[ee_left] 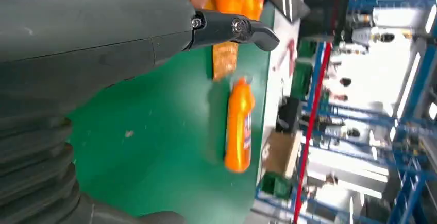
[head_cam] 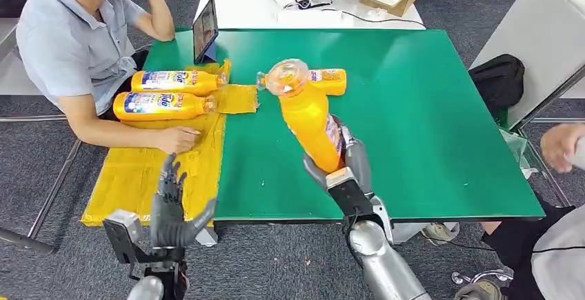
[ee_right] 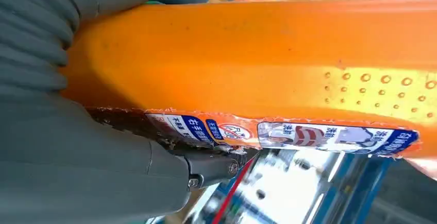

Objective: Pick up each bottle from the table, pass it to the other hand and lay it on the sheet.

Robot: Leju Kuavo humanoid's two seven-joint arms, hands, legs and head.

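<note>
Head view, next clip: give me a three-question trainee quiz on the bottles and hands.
1. True or false: the right hand holds a bottle.
2. How many bottles lie on the yellow sheet?
3. The left hand is: A) holding a bottle B) open, holding nothing C) resting on the tablet.

Key: 1 true. 2 two. 3 B.

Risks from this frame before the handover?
1. The right hand grips the raised bottle low on its body, so the long upper part may tip or slip.
2. A person's hand rests on the yellow sheet just ahead of the open left hand; contact is possible.
3. Two bottles already crowd the sheet's far end.
</note>
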